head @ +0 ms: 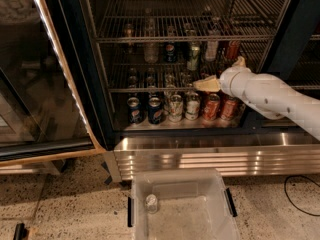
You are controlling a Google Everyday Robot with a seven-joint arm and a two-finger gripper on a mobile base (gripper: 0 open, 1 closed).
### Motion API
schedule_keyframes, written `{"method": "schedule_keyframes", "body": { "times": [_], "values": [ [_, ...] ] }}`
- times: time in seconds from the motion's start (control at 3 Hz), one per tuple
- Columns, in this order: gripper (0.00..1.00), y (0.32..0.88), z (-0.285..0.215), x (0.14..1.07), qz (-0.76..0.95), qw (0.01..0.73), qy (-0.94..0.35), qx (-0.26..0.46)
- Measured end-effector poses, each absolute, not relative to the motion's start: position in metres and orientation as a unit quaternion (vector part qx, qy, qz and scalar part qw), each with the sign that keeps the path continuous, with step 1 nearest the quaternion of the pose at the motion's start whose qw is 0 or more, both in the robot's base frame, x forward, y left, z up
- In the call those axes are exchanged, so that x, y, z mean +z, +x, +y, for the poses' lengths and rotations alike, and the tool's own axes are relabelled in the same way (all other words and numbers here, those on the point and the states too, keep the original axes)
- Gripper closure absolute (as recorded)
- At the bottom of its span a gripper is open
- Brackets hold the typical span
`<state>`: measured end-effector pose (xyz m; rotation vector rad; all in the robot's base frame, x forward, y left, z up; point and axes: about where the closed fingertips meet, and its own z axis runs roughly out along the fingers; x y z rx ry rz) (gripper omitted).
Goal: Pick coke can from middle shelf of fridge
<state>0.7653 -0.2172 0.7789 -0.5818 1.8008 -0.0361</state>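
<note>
Reaching in from the right, the white arm (280,96) held the gripper (202,84) inside the open fridge (82,59), level with the front rail of the middle shelf (150,89) and pointing left. The gripper was wide open; it held nothing that could be seen. The coke can (233,49) stood upright farther back on the middle shelf, at its right end, above and to the right of the gripper and clear of it. The arm's wrist lay just below the can. To the can's left on the same shelf stood a pale can (212,49), a green can (194,55) and a dark blue can (170,52).

On the fridge floor, below the gripper, a row of cans faced outward: two blue cans (144,109) at the left, two silvery cans (183,107) in the middle and two orange-red cans (220,107) at the right. The ribbed steel base (200,156) ran beneath them. The glass door (35,84) stood open at the left with a bright strip down its edge. On the speckled floor (65,199) in front sat a clear plastic bin (220,219) with a small jar (151,202) in it, and a black cable (300,194) looped at the right.

The blue cans bore the round Pepsi mark; lettering on the other cans was too small to read.
</note>
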Motion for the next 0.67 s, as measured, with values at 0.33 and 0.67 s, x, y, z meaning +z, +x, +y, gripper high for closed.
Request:
{"method": "schedule_keyframes", "body": {
  "times": [0.33, 0.67],
  "values": [
    [0.0, 0.796, -0.24, 0.784, 0.748, 0.624, -0.218, -0.061],
    [0.0, 0.812, -0.28, 0.787, 0.724, 0.668, -0.157, -0.069]
  ]
}}
